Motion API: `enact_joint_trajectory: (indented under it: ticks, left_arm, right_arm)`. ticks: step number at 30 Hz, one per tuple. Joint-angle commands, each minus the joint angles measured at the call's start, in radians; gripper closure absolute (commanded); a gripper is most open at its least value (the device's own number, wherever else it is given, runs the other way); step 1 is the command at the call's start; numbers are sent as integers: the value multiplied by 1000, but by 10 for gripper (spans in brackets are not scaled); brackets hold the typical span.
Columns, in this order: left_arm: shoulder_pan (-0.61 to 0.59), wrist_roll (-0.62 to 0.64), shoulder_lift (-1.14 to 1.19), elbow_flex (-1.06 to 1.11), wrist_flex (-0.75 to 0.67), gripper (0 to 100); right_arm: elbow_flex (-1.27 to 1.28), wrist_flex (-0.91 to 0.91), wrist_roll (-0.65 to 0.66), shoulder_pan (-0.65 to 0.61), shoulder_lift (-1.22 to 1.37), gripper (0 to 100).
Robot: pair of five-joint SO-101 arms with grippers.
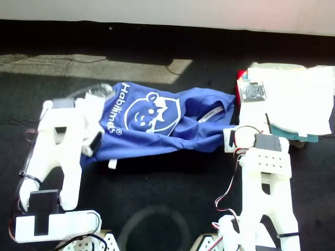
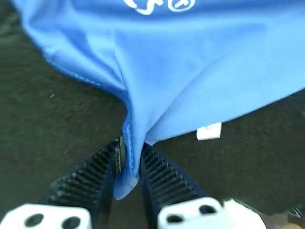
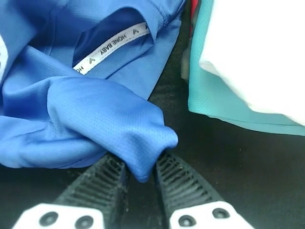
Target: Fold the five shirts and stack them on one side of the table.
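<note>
Ribbed black fingers [image 2: 102, 167] of the left claw [image 2: 132, 149] are seen closed on a pinch of the blue shirt [image 2: 190, 71], a fold of its lower edge being clamped between them, with a small white tag [image 2: 208, 131] hanging free just beside. The right claw [image 3: 141, 164] is likewise shut on a bunched corner of the same garment, close to the collar, where the neck label [image 3: 112, 45] can be seen.

From above, the blue shirt [image 1: 157, 125] is spread on the dark worktop [image 1: 157, 204] between the two arms, printed face up. It is judged to be held at opposite ends so that the cloth can be drawn taut and flattened before a fold is made (creases are visible across its middle).

Its long axis runs across the worktop from one arm to the other. The neck is pointed towards the right arm and the hem towards the left.

Just beyond the right claw, a stack of folded shirts [image 1: 298, 99] is kept at that side, white on top of teal, presumably so that the finished one can be added with a short carry.
</note>
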Motion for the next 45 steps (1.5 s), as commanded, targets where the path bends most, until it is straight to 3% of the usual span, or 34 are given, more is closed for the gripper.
enact_joint_trajectory:
  ticks: [1, 7, 13, 29, 39, 45]
  left_arm:
    - [-24, 89, -16, -274, 155, 991]
    - [-33, 238, -16, -631, 379, 991]
    - [-65, 313, -97, -814, 400, 991]
    - [-71, 308, -621, -840, 399, 992]
    - [-70, 307, -682, -820, 341, 992]
    - [-70, 307, -665, -832, 334, 992]
  right_arm:
    - [-143, 16, -12, -4, -28, 993]
    - [-403, 128, -14, -27, -35, 993]
    - [-659, 225, -12, -27, -35, 993]
    - [-1262, 461, -8, -27, -36, 993]
    - [-1618, 581, -2, -27, -36, 993]
    - [-1693, 587, 106, -27, -38, 993]
